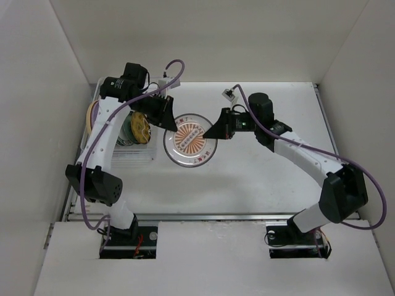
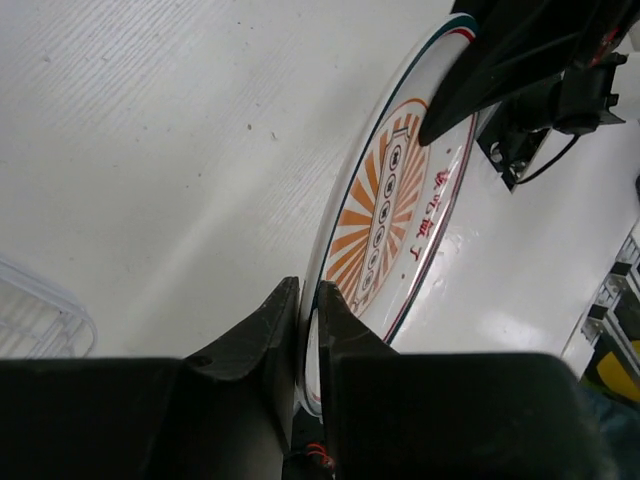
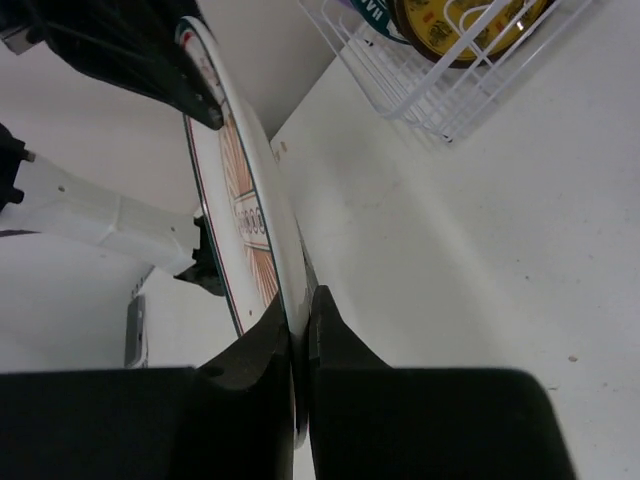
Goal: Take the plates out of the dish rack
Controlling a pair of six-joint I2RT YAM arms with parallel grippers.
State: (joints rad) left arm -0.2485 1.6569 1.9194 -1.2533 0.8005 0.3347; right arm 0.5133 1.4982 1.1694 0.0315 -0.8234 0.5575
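A white plate (image 1: pixel 190 140) with an orange sunburst lies face up over the table (image 1: pixel 265 179), just right of the dish rack (image 1: pixel 126 153). The left gripper (image 1: pixel 168 125) clamps its left rim and the right gripper (image 1: pixel 213 132) clamps its right rim. A yellow plate (image 1: pixel 141 128) stands in the rack.

From above and behind the arm bases, the top camera looks down over the whole white table (image 1: pixel 259 185). Each wrist camera sits close behind its own fingers (image 2: pixel 262 335), the pair facing one another from opposite sides of the orange sunburst plate (image 1: pixel 190 140), seen in all three views.
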